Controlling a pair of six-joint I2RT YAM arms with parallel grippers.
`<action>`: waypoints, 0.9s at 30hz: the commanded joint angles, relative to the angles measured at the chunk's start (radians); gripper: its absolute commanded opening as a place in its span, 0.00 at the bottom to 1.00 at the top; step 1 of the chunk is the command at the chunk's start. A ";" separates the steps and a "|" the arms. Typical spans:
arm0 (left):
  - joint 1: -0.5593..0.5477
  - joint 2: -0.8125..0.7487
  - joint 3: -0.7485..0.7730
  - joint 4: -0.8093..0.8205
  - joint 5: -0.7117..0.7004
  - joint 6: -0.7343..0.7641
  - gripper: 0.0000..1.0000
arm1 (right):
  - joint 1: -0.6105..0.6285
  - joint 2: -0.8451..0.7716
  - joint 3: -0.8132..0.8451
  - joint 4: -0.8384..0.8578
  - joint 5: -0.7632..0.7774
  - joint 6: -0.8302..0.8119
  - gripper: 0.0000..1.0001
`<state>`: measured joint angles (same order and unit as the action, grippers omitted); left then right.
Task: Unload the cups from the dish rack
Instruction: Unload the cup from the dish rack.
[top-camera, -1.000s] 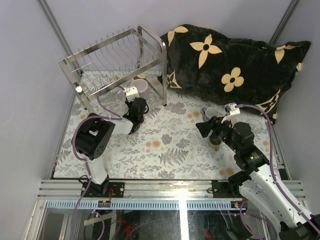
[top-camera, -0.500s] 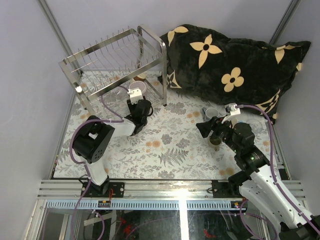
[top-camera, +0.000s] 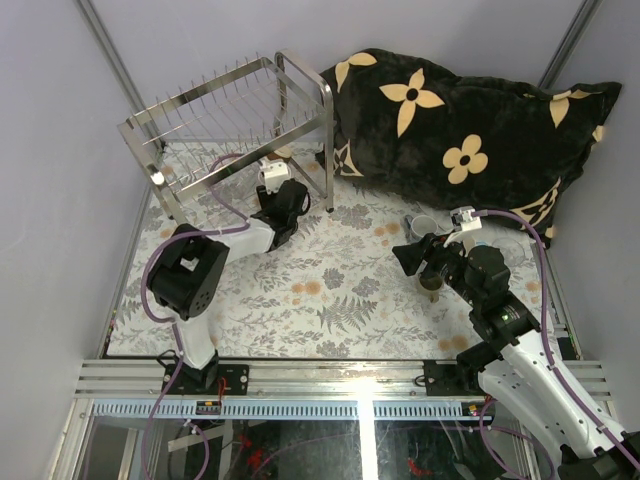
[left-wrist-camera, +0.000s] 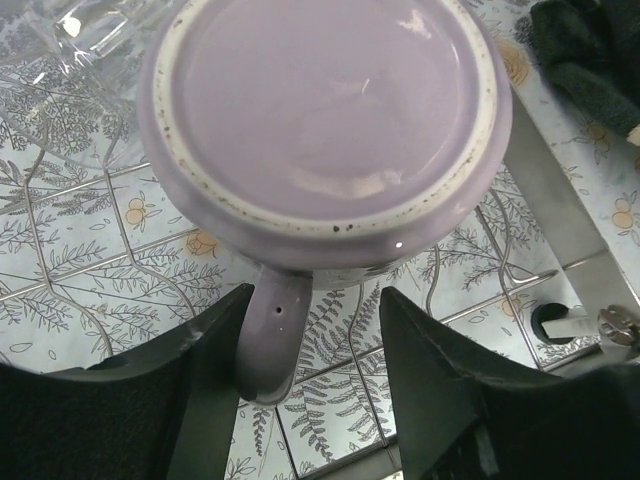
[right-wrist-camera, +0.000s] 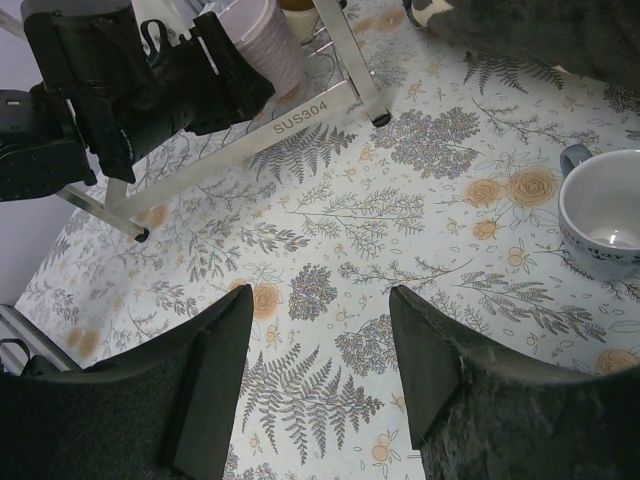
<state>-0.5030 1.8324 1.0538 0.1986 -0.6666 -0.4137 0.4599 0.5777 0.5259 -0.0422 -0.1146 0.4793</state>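
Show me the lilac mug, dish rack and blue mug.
lilac mug (left-wrist-camera: 325, 100), left wrist view, its base.
dish rack (right-wrist-camera: 300, 120), right wrist view, stamped lower bar.
blue mug (right-wrist-camera: 608, 205), right wrist view, pale inside.

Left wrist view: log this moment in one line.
left gripper: open, fingers astride lilac mug handle | right gripper: open, empty | mug: in dish rack

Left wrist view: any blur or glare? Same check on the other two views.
Left wrist: lilac mug base is sharp with a soft highlight, and the left fingers are dark and soft. Right wrist: tablecloth is crisp, right fingers are underexposed. Top external: there is glare on the front rail.
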 joint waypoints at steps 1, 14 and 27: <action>0.018 0.041 0.044 -0.065 0.028 0.006 0.51 | 0.001 -0.011 0.011 0.023 0.020 -0.001 0.64; 0.044 0.079 0.067 -0.054 0.049 0.009 0.49 | 0.001 -0.012 0.009 0.022 0.024 0.000 0.64; 0.056 0.105 0.089 -0.059 0.060 0.007 0.23 | 0.001 -0.010 0.009 0.022 0.026 0.000 0.64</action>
<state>-0.4747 1.9160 1.1179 0.1524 -0.5930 -0.4149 0.4599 0.5777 0.5259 -0.0437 -0.1139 0.4793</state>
